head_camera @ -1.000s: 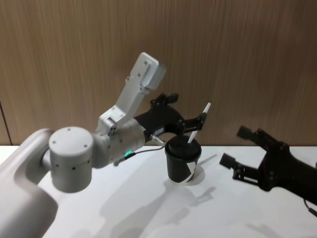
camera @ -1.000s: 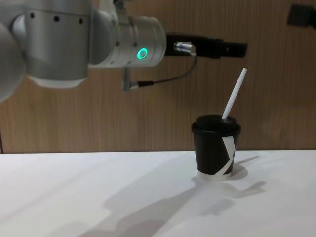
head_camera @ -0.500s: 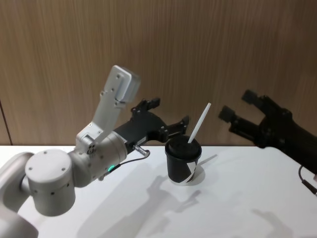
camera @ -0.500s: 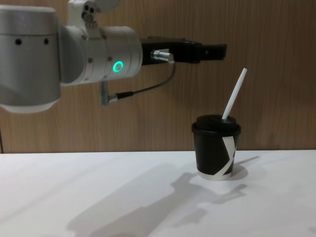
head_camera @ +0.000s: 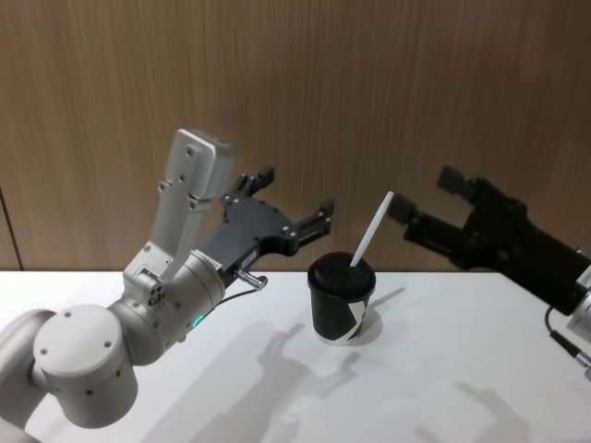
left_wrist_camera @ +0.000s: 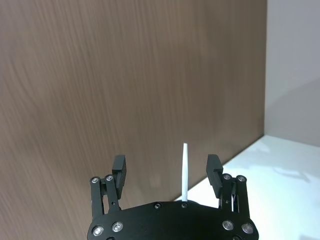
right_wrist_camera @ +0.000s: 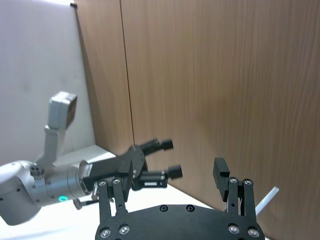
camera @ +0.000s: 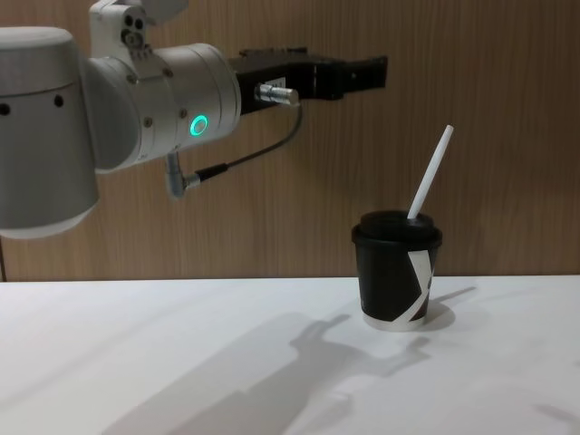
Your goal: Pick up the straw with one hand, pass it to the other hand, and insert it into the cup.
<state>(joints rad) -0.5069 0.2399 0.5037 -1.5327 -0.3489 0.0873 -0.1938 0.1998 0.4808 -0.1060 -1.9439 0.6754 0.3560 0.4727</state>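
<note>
The left gripper [head_camera: 297, 205] is held wide open and empty, up and to the left of the cup [head_camera: 341, 300]. The right gripper [head_camera: 427, 201] is likewise spread empty on the right. The straw [head_camera: 371, 231] is seen slanting from the cup's lid on the white table [head_camera: 443, 369].

Count: 1 cup, 1 straw, 2 grippers, 1 table.

1 black cup [head_camera: 341, 302] w/ 1 domed lid [head_camera: 341, 274] and 1 slanted white stripe; 1 white straw [head_camera: 371, 231] thru the lid. 2 grippers, 2 fingers ea.: left gripper [head_camera: 295, 198] on silver wrist w/ 1 green ring [camera: 197, 125] and 1 cable, right gripper [head_camera: 426, 202] plain black. 1 white table [head_camera: 443, 378], 1 wood-panel wall [head_camera: 369, 83] behind.
</note>
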